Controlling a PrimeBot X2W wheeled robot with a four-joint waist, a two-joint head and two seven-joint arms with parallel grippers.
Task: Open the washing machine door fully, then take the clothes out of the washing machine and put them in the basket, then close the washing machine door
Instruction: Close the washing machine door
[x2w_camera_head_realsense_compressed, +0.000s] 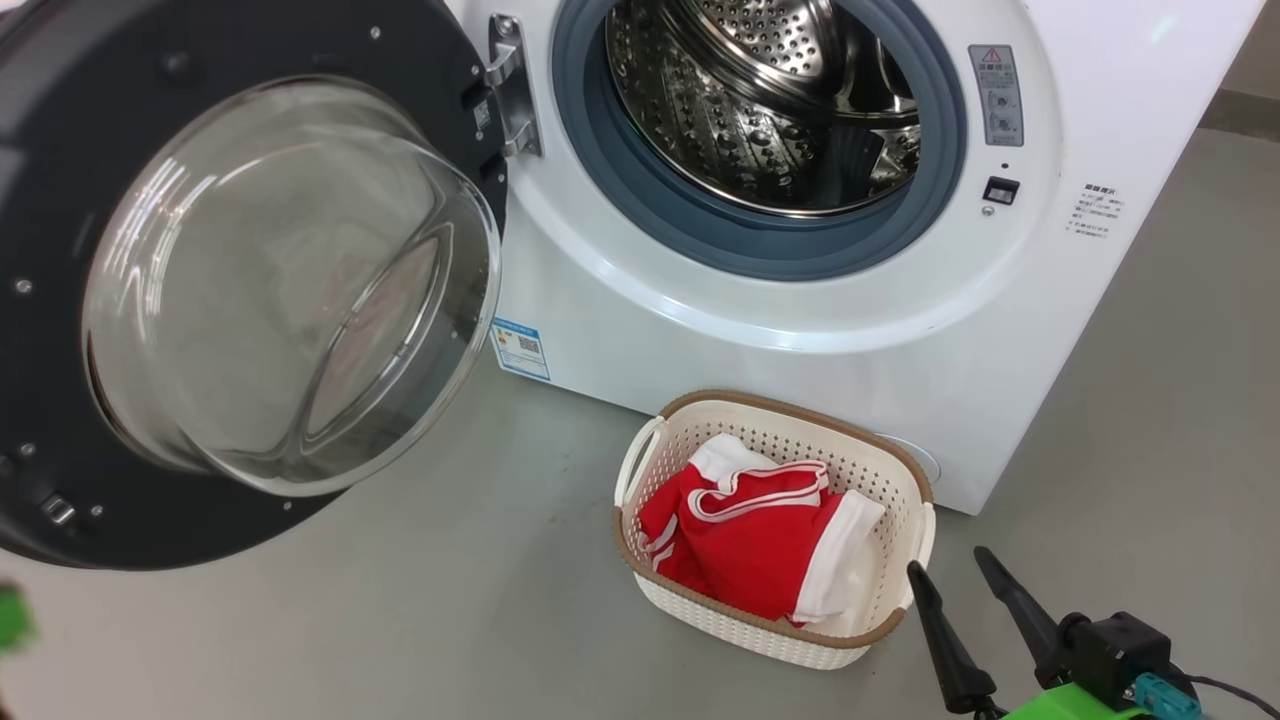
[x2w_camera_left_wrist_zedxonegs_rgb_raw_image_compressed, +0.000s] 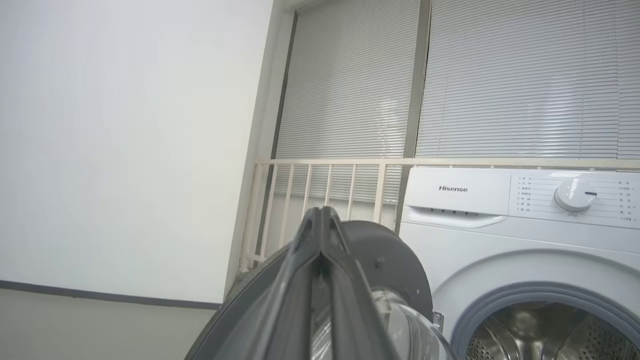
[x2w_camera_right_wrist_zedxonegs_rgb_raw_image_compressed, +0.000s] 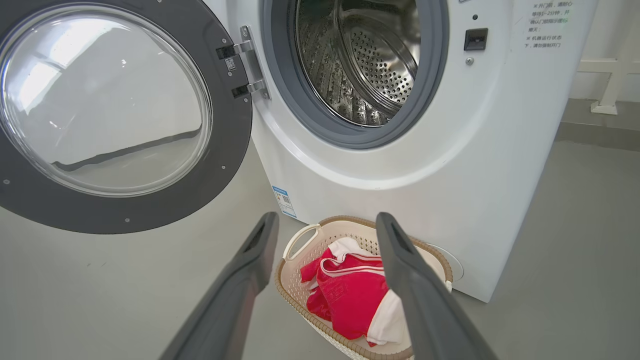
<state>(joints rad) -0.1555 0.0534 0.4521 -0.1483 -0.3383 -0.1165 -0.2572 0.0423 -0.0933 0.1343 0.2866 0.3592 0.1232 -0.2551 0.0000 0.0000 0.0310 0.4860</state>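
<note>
My right pincer (x2w_camera_head_realsense_compressed: 948, 562) is dark grey. I see red clothes (x2w_camera_head_realsense_compressed: 745, 545) striped white, a cream perforated basket (x2w_camera_head_realsense_compressed: 790, 420) rimmed brown, a white washing machine (x2w_camera_head_realsense_compressed: 800, 380) and its black-rimmed door (x2w_camera_head_realsense_compressed: 30, 200).

1. Washing machine (x2w_camera_head_realsense_compressed: 800, 330): round opening unblocked, reachable from the front.
2. Washing machine door (x2w_camera_head_realsense_compressed: 280, 290): swung wide on its left hinge, glass bowl bulging out over the floor (x2w_camera_head_realsense_compressed: 450, 570), barring that side.
3. Basket (x2w_camera_head_realsense_compressed: 800, 408): just beside the machine's front, below the opening, top open, the clothes (x2w_camera_head_realsense_compressed: 750, 545) heaped inside.
4. Open floor between door and basket.
</note>
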